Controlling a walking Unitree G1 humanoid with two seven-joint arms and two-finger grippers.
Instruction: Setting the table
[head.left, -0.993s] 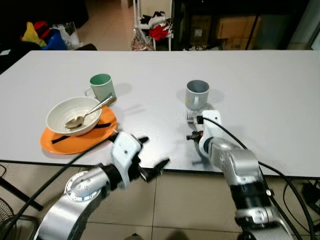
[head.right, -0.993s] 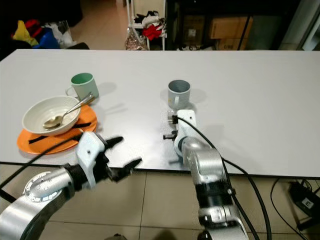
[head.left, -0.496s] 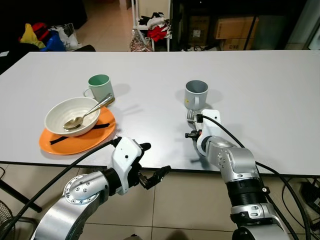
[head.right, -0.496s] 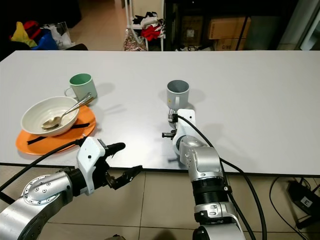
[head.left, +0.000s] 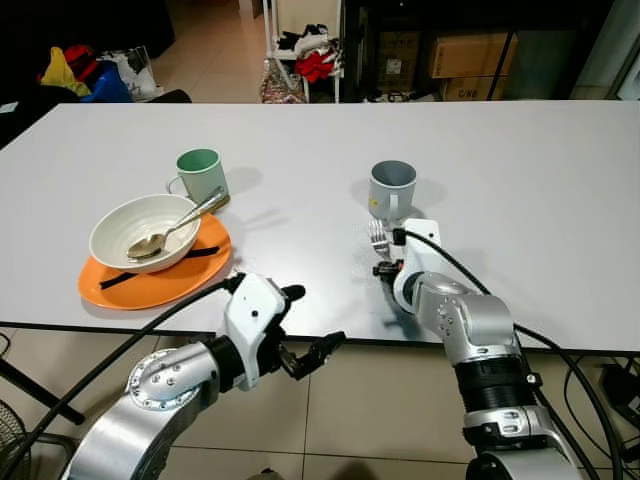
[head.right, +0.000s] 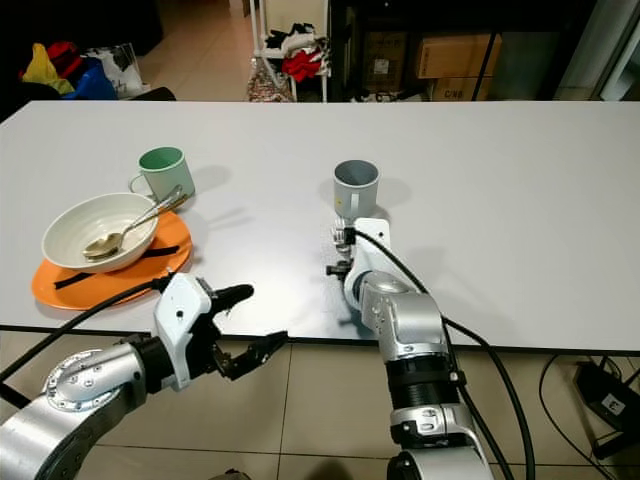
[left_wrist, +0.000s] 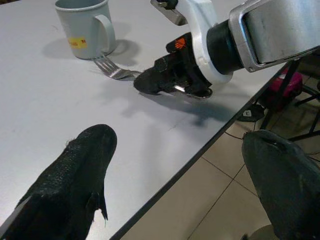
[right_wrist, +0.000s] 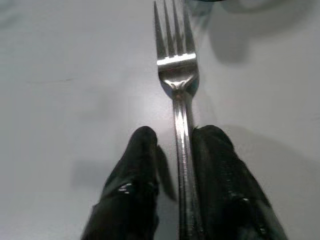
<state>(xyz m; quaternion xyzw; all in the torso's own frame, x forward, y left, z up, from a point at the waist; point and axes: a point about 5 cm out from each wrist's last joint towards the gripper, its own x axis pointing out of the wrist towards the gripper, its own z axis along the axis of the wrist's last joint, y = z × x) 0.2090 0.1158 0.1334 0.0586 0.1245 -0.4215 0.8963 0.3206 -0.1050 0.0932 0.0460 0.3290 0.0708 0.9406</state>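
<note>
Since a second ago, the left gripper (head.left: 312, 322) has stayed almost still past the near edge of the white table (head.left: 520, 180), and its two black fingers are spread wide with nothing in them. The right gripper (right_wrist: 176, 150) has stayed almost still near the grey mug (head.left: 392, 188). Its fingers sit low on the table with the fork (right_wrist: 175, 75) handle between them. One finger touches the handle; there is a small gap at the other. The fork lies flat, its prongs pointing at the grey mug and just beside it. Over on the left, a green mug (head.left: 202, 174) stands near a white bowl (head.left: 135, 222). A spoon (head.left: 172, 232) leans in the bowl, and the bowl sits on an orange plate (head.left: 150, 286).
</note>
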